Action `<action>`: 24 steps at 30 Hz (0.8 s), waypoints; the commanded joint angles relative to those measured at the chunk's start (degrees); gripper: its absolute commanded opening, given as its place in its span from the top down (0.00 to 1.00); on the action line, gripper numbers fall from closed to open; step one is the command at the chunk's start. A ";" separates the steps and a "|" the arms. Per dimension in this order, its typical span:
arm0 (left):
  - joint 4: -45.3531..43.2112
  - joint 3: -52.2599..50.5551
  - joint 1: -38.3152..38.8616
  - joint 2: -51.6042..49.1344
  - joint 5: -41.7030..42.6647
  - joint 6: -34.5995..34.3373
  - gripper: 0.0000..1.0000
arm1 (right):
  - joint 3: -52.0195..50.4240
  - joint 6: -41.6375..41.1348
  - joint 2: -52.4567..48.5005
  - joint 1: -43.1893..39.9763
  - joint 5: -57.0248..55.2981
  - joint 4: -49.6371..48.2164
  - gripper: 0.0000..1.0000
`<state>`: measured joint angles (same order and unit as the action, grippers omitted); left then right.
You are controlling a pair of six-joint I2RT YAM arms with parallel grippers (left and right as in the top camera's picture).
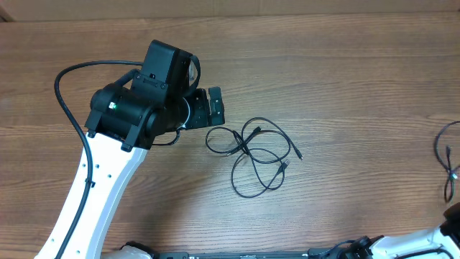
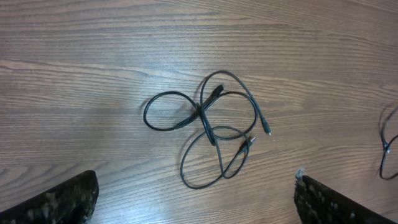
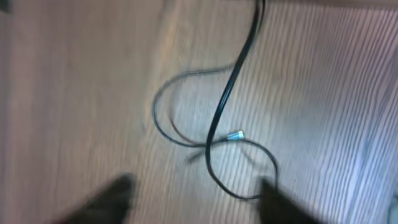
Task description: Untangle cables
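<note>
Where the wood-grain counter point(image 1: 345, 65) is viewed from overhead, a tangle of thin black cables point(image 1: 251, 152) is found lying near its middle, bunched in several overlapping loops with small plug ends pointing right. Just left of the tangle and slightly farther away, the left gripper point(image 1: 214, 106) is held above the counter at the end of the left arm point(image 1: 108, 173). In the left wrist view its fingers point(image 2: 56, 199) are spread wide at the two lower corners, nothing is gripped between them, and the tangle is seen ahead, apart from both. Well apart, at the right edge of the counter, a second cable point(image 1: 447, 162) is laid in a loose loop. In the blurred right wrist view it is shown curled on the wood with a silver plug tip point(image 3: 235, 135), and the right gripper point(image 3: 196, 196) is seen with its two dark fingers parted, nothing being clamped between them.
</note>
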<state>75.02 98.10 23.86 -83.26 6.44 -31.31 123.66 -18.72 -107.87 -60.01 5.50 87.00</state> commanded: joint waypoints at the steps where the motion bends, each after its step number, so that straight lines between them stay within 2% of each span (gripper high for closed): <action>1: -0.04 0.68 -0.37 0.48 -1.05 0.68 0.00 | 0.44 0.07 -1.70 -0.22 2.93 1.22 0.00; 7: -0.04 0.68 -0.37 0.48 -1.05 0.70 0.00 | 0.44 6.05 -1.97 -0.07 11.65 4.42 0.00; 14: 0.00 0.68 -0.37 0.48 -1.07 0.70 0.00 | 0.44 24.46 -1.97 0.98 30.36 10.05 0.00; 15: 0.00 0.68 -0.37 0.48 -1.07 0.70 0.00 | 0.44 27.85 -1.86 2.36 32.41 10.05 0.00; 19: 0.22 0.68 -0.37 0.48 -1.11 0.72 0.00 | 0.44 29.46 -1.77 7.74 31.50 10.05 0.00; 24: 0.22 0.68 -0.37 0.48 -4.85 0.68 0.00 | 0.44 30.86 -1.77 22.93 26.67 10.05 0.00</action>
<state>75.22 98.10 23.86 -83.26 5.56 -31.31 123.66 9.41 -110.32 -44.84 34.11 97.06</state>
